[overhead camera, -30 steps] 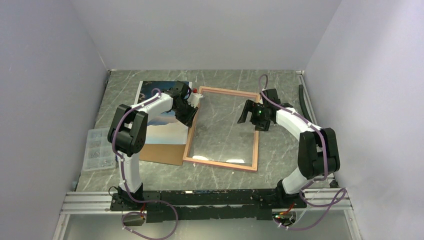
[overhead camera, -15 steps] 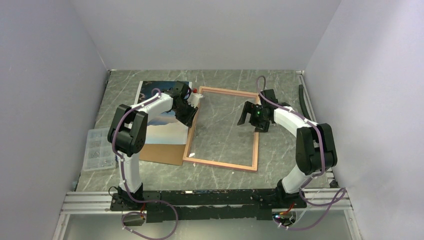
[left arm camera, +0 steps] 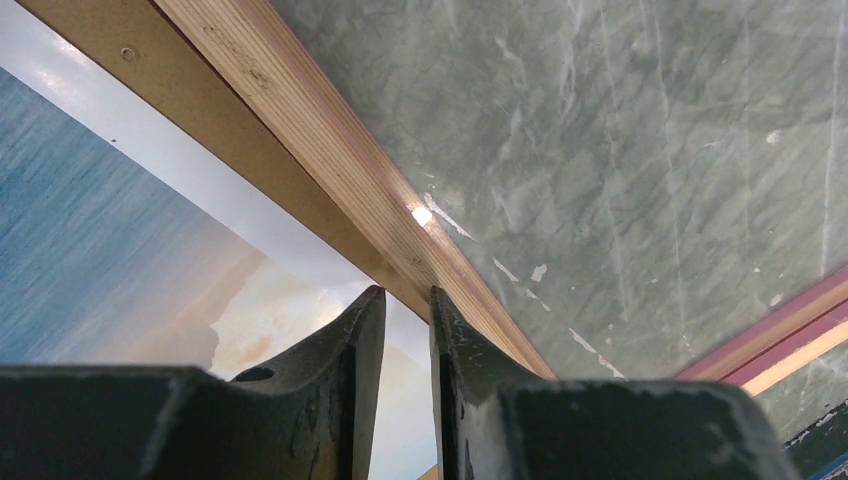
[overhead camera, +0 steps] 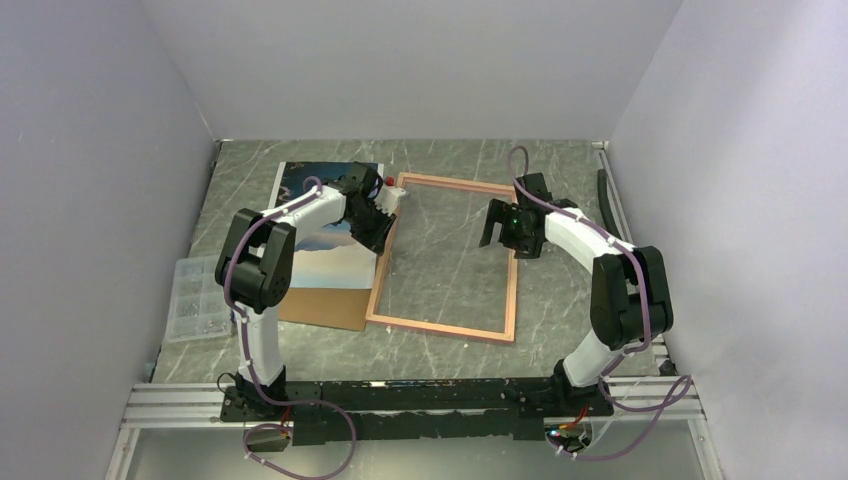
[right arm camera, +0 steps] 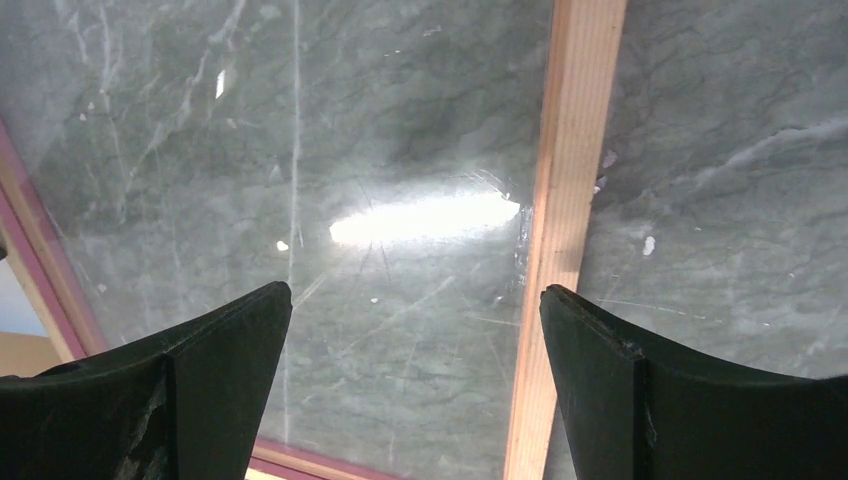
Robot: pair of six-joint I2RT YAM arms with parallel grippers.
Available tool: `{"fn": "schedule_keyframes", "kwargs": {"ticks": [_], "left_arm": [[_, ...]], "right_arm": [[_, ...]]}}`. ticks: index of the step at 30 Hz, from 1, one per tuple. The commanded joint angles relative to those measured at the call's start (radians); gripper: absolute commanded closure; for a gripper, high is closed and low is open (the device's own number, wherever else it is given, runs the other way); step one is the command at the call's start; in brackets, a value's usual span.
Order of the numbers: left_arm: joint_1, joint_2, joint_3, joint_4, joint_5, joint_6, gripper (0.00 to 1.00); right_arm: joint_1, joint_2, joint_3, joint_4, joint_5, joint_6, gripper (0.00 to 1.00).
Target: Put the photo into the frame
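Pale wood, pink-faced: the frame [overhead camera: 440, 327] lies on the marbled green worktop [overhead camera: 560, 160], which shows through its clear pane. The glossy photo [overhead camera: 320, 265] lies just outside the left rail. The left gripper [left arm camera: 398, 305] is at that rail, nearly closed; whether it has a grip, cannot tell. The right gripper [right arm camera: 415, 300] is spread wide and empty, straddling the right rail.

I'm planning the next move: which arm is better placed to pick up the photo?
Probably left: the left gripper sits beside the photo, at the frame's left rail. The right gripper hangs open over the frame's opposite rail.

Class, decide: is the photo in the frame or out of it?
Out. The photo lies left of the frame; bare table shows through its pane.
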Motion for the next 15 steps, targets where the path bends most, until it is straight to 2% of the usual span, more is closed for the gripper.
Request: {"fn": "schedule_keyframes", "kwargs": {"ticks": [1, 15], "left_arm": [[-0.004, 0.013, -0.017, 0.035, -0.023, 0.003, 0.72], [0.079, -0.025, 0.078, -0.063, 0.036, 0.005, 0.7]], "right_arm": [[0.001, -0.019, 0.046, -0.024, 0.056, -0.016, 0.0], [-0.061, -0.098, 0.036, -0.01, 0.049, 0.025, 0.0]]}}
